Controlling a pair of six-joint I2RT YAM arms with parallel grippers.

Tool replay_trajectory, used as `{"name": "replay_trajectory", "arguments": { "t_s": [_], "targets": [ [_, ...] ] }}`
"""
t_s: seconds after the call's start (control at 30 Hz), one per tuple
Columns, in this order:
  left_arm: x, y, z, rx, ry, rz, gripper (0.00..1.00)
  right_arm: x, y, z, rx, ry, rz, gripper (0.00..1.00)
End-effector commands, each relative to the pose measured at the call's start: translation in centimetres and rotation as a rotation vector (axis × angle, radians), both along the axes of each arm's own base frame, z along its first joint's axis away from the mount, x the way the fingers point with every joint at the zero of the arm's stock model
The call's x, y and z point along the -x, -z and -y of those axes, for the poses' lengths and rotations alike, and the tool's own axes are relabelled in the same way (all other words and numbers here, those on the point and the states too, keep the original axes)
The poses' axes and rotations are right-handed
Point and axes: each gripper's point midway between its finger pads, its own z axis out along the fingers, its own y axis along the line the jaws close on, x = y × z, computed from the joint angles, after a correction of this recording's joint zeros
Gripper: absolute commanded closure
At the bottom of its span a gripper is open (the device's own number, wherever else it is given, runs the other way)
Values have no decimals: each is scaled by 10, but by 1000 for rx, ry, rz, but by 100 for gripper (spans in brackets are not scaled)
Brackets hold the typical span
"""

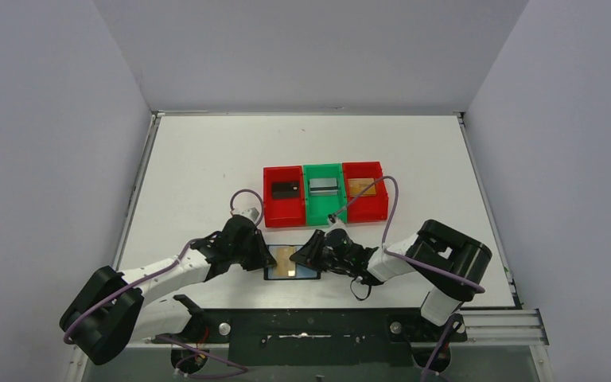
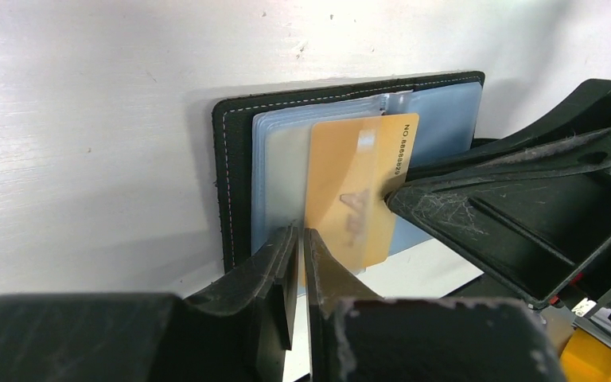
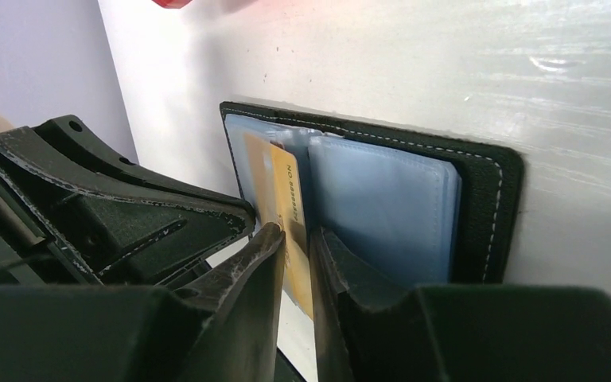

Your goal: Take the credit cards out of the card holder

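The card holder point(image 1: 309, 273) lies open on the table near the front edge, its bluish clear sleeves up. A gold credit card point(image 1: 285, 258) sticks partway out of a sleeve. My left gripper point(image 1: 265, 257) is at the holder's left edge, shut on a clear sleeve point(image 2: 282, 175) of the card holder point(image 2: 235, 159). My right gripper point(image 1: 312, 253) reaches in from the right. In the right wrist view its jaws point(image 3: 296, 235) are closing on the gold card point(image 3: 286, 199) beside the holder's blue pocket point(image 3: 382, 207). The gold card point(image 2: 358, 183) shows in the left wrist view too.
Three joined bins stand behind the holder. The left red bin point(image 1: 270, 208) holds a black card point(image 1: 285, 189). The green bin point(image 1: 323, 211) holds a silver-grey card point(image 1: 323, 186). The right red bin point(image 1: 374, 208) holds a gold card point(image 1: 358, 187). Purple cables loop over both arms.
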Motion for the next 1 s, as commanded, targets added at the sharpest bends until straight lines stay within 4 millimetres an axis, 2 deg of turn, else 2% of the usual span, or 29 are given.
{"name": "replay_trajectory", "arguments": {
  "t_s": [0.0,0.13,0.4,0.57,0.73,0.83,0.97],
  "targets": [
    [8,11,-9,-56,11,-20,91,-5,-6,-2,-39,14,18,83],
    [6,10,-10,-61,3,-16,91,-7,-8,3,-12,20,34,99],
    [4,8,-10,-51,-9,-2,92,-11,0,24,152,44,53,100],
    [5,8,-6,-31,6,-3,92,-7,-6,16,67,24,59,85],
    [6,10,-5,-35,14,-15,92,-5,-11,1,-47,5,50,79],
    [7,11,-5,-35,14,-18,92,-6,1,3,-8,12,27,72],
    [7,9,-5,-31,13,-15,92,-6,13,10,58,27,6,72]
  ]
}}
